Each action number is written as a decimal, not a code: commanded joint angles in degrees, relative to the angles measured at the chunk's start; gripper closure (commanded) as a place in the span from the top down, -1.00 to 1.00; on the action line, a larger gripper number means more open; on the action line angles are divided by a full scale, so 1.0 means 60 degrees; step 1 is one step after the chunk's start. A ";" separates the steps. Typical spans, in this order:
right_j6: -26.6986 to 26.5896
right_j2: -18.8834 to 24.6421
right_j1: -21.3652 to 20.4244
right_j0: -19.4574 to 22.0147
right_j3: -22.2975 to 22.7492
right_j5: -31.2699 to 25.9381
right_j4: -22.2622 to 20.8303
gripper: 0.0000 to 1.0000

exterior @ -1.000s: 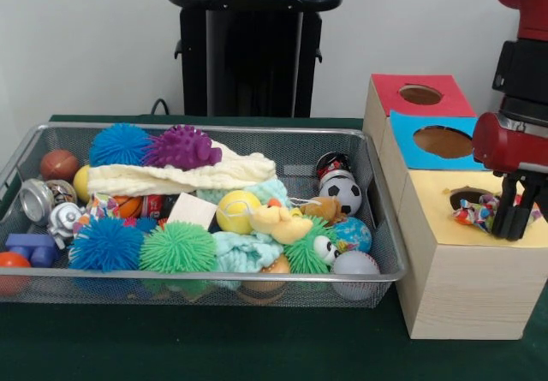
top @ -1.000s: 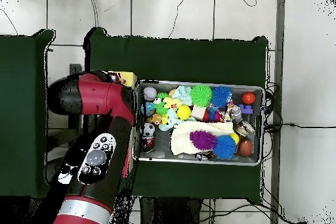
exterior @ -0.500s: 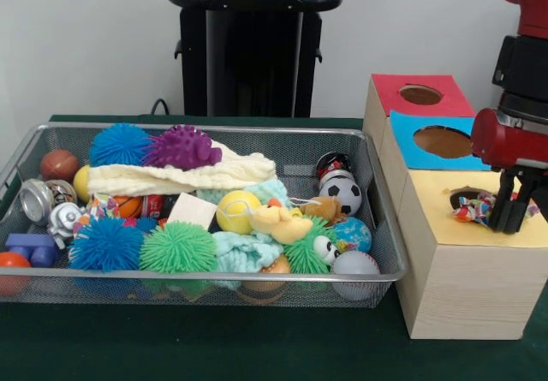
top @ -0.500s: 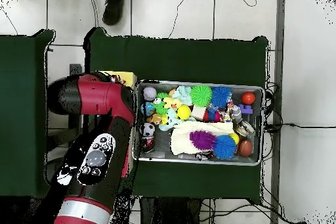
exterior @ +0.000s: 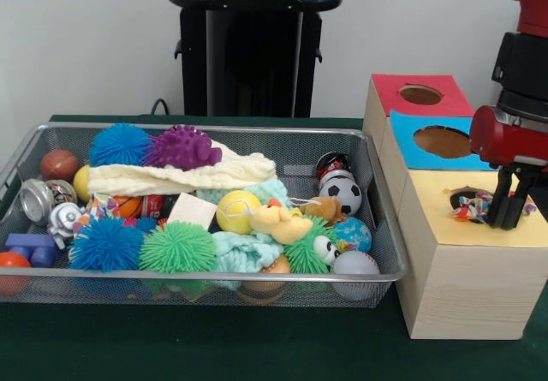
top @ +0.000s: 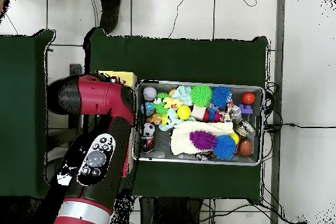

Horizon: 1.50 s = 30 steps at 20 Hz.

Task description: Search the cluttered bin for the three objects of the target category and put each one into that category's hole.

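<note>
Shifting sideways: the pincer point(exterior: 513, 213), which a second ago was sitting with its tips down beside the multicoloured crinkly item point(exterior: 476, 206), is now edging across above the yellow-topped box point(exterior: 514, 234). Fingers are standing closed, pinching nothing. The crinkly item is lying at the rim of the yellow box's hole point(exterior: 467, 198), partly over the opening and not visibly dropped through. Judgement: no release is under way, and the item may need a nudge before this deposit counts.

Containers, listed:
- Yellow-topped box: nearest of three, holding the crinkly item at its hole.
- Blue-topped box point(exterior: 415, 151): middle, round hole showing nothing.
- Red-topped box point(exterior: 387, 96): farthest, round hole showing nothing.
- Wire bin point(exterior: 384, 253), sitting on the green worktop point(exterior: 257, 347) just beside the boxes, crowded. Contents: blue spiky ball point(exterior: 106, 243) and green spiky ball point(exterior: 178, 247) along the front; a second blue spiky ball point(exterior: 120, 144) and a purple spiky ball point(exterior: 181, 148) at the back; cream cloth point(exterior: 180, 175) draping across the middle; yellow tennis ball point(exterior: 236, 211); yellow plush duck point(exterior: 280, 223); small soccer ball point(exterior: 345, 195); brown ball point(exterior: 58, 164); metal can point(exterior: 38, 199); blue blocks point(exterior: 32, 248).

Which remaining bin items belong to the target category cannot be told from these views.
</note>
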<state>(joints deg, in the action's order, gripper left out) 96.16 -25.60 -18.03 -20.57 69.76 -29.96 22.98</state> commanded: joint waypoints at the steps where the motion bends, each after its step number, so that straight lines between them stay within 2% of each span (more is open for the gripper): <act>1: 0.1477 0.0710 0.0493 0.0242 0.1515 -0.1217 -0.0552 -1.00; 11: 0.1350 0.0349 0.0708 0.0249 0.1365 -0.1373 -0.0821 -1.00; 30: 0.1048 0.0373 0.0446 0.0365 0.1771 -0.1510 -0.0937 -1.00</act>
<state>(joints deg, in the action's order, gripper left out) 96.16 -25.96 -18.00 -20.59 69.98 -29.96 22.99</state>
